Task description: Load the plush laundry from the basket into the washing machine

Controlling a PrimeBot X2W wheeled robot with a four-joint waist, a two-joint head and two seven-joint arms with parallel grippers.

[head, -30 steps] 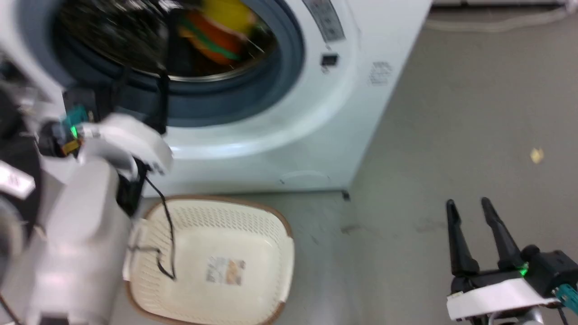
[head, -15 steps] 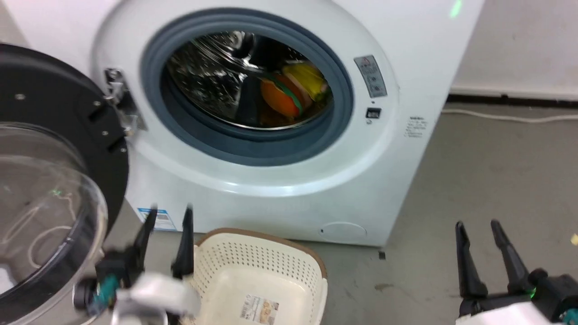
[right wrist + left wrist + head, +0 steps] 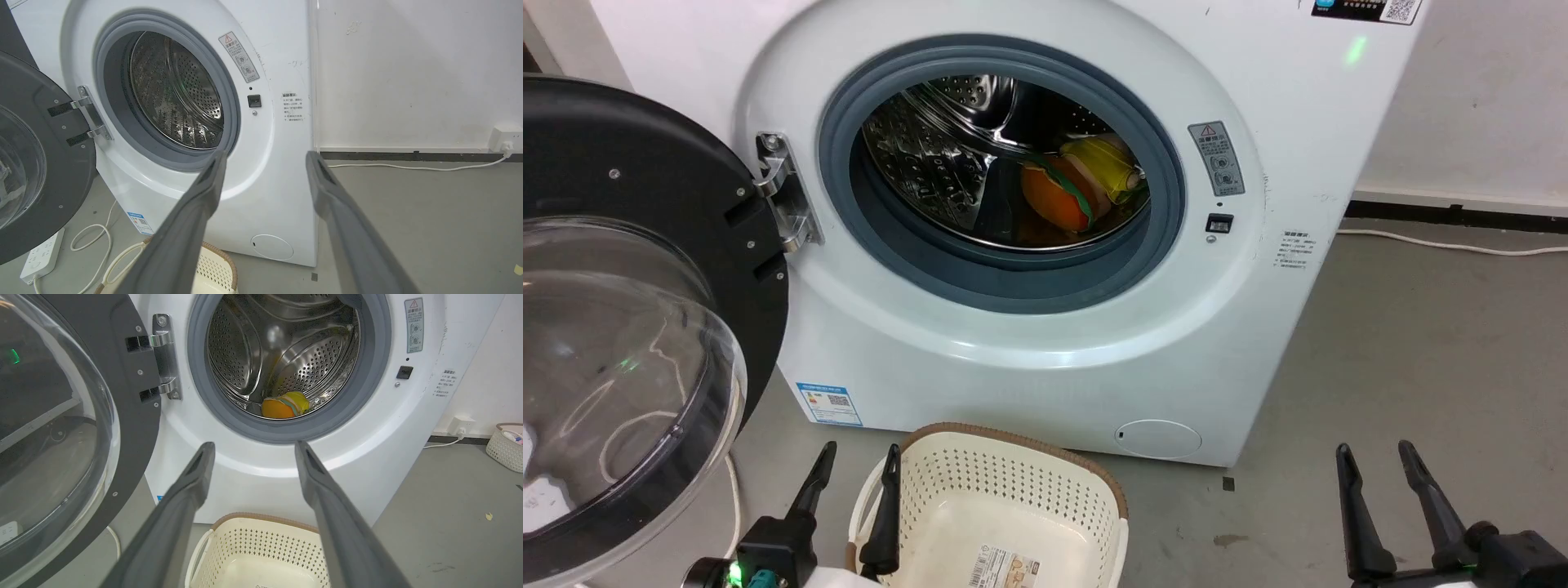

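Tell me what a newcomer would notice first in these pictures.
The large white front-loading washing machine dominates the middle, its black-rimmed clear domed door swung wide open to the left. Inside the shiny steel drum lies a small orange-and-yellow plush toy with green trim. Just in front of the machine stands a cream perforated plastic basket with a brown rim.
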